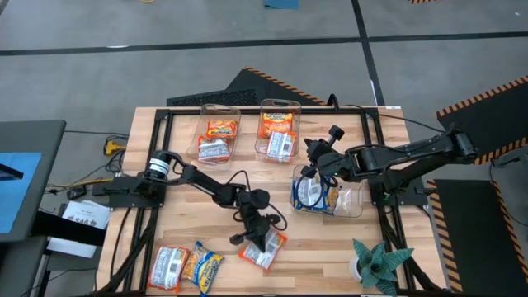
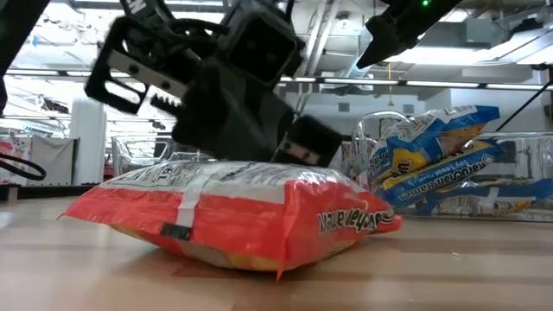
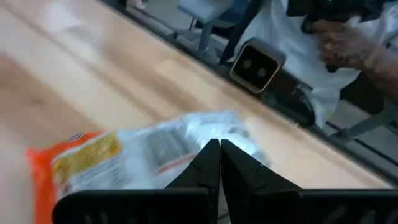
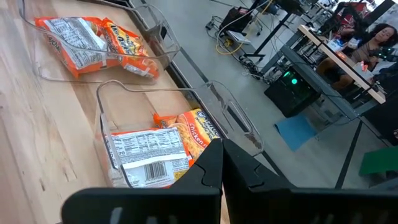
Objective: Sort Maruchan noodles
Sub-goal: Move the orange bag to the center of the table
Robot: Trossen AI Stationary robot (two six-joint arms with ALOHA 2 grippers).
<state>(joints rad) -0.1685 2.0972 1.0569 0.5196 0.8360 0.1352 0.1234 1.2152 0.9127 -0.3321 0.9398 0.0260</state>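
An orange-red Maruchan packet lies flat near the table's near edge, its silver-white back face turned up. My left gripper is shut and points nearly level right over it. My right gripper is shut and holds nothing. It hovers over the far-left part of a clear bin that holds blue-yellow packets. Two far bins hold orange-red and silver-white packets. A silver-white packet and a yellow one lie at the near-left corner. My left gripper's shut fingers come nearly level at the packet's silver-white back face, near its middle. Whether the tips touch it I cannot tell. The packet rests flat on the table.
A small potted plant stands at the near-right corner. Bare wood lies between the far bins and the near packets. A dark frame runs along the table's sides. Beyond the near edge, the left wrist view shows a camera and a person's hand.
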